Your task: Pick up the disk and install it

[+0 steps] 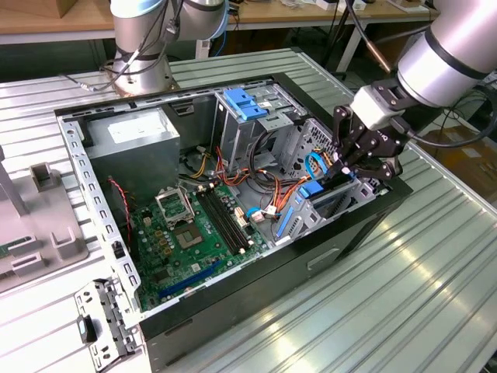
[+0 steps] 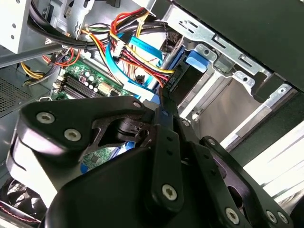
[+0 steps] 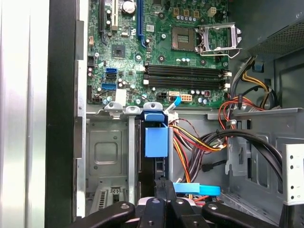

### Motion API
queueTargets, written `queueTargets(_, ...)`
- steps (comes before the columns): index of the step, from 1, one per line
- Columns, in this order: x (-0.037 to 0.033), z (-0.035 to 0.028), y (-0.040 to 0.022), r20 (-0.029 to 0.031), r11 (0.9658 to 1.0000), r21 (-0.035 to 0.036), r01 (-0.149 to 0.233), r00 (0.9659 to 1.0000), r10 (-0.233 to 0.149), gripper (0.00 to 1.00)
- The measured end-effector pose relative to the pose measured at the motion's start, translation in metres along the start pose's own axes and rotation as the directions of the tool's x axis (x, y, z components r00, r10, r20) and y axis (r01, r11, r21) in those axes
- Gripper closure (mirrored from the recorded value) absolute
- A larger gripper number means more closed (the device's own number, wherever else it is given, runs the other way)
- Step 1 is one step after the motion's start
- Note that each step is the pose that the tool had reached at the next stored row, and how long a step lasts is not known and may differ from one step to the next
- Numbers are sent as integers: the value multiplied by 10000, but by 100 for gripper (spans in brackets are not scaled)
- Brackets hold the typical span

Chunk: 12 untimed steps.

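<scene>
1. Gripper hangs over the open computer case, at about three o'clock of the case in the exterior view, above the drive bay on the exterior view's right.
2. Its black fingers are closed but not holding the disk, which stands on edge in the bay with its blue side rail showing.
3. In the first wrist view the disk sits in a narrow slot of the metal bay, a blue plastic tab on its end, with the closed gripper at the near edge.
4. Green motherboard lies on the case floor, at about nine o'clock from the bay in the exterior view.
5. Coloured wires run just beside the disk.
6. Grey power supply box sits at about eleven o'clock in the case.
7. In the second wrist view the gripper's black linkage points at the bay's blue latch.
</scene>
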<state>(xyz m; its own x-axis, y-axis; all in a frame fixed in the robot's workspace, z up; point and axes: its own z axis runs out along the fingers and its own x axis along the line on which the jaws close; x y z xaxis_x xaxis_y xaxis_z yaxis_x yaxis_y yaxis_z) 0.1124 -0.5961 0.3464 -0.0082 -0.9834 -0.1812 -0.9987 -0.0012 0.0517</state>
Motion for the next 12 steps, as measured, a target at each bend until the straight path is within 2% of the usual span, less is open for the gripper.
queueTargets(2,-14,-79,1,-7,10000,0,-1,10000,1,89)
queueTargets(5,-20,-109,-4,-5,10000,0,0,10000,0,89)
queueTargets(8,-21,-115,-83,5,10000,-42,-7,10000,7,89)
queueTargets(12,-27,-143,-139,28,10000,-53,-7,10000,7,89)
